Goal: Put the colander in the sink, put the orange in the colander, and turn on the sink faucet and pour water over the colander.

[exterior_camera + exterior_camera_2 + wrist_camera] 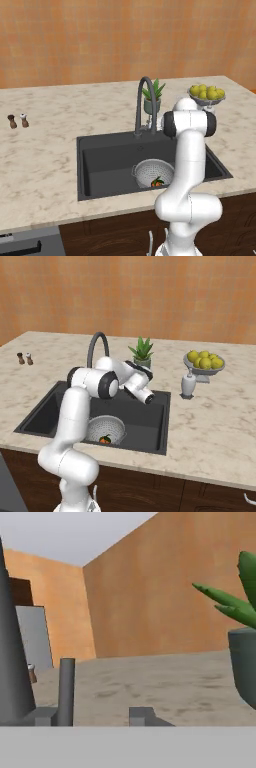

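Left base view: colander [152,173] sits low centre in the sink [100,160] with the orange [157,183] inside; the tap [143,102] arches above, and the arm hides the claw.
Right base view: claw [151,398] hangs mid-frame beside the tap [98,346] base, near the plant [142,352]; a wide swing could knock the plant.
Hand view: lever [66,689] stands lower left, the plant [240,637] at right; I cannot tell whether the claw's jaws are apart, and a misjudged push might slide past the lever.

Even, bright rendered light falling everywhere; faint soft shadows showing; no glare; hand view looking slightly blurry.
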